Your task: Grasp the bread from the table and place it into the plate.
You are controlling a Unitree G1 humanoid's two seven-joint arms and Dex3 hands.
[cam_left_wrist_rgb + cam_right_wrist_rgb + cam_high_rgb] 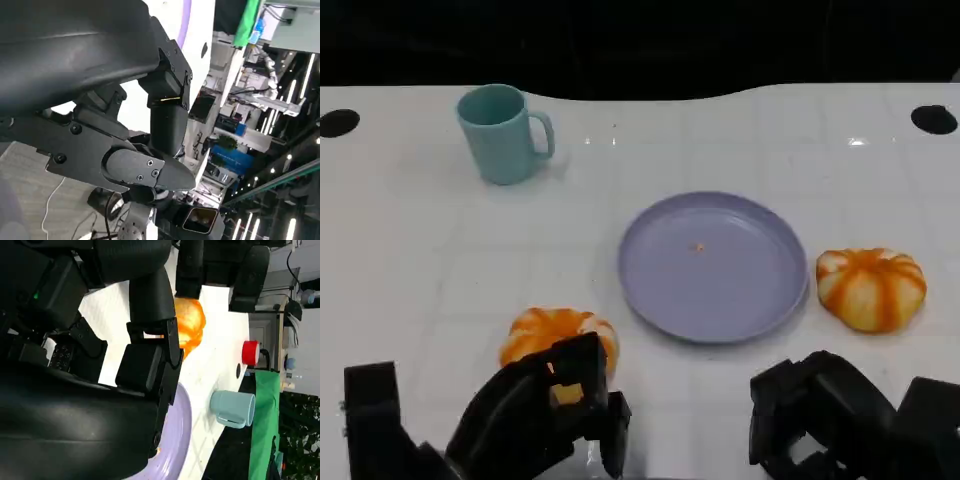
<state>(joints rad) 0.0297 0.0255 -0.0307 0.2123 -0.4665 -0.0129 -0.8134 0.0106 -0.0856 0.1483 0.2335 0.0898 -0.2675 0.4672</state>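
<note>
Bread, in the form of two round orange-and-white striped buns, lay on the white table [420, 260], and neither had reached the round lavender plate [713, 266] at the centre. One bun [871, 287] sat just beside the plate's right edge, untouched. The other bun [545, 335] lay near and to the left of the plate, with the black left hand [545, 410] right over its near side; the fingers [582, 365] curved toward it and overlapped it in the head view, but whether they had closed on it or merely reached it I could not tell. The black right hand [820, 415] rested low at the near right with fingers curled inward around nothing, well short of the right bun. A pale teal ceramic mug [503, 132] stood at the far left, apart from everything. The plate held only a tiny orange crumb. By my judgement the task was at its start: the grasp on the left bun was being set up, while lifting, carrying across and releasing onto the plate all remained to be done.
</note>
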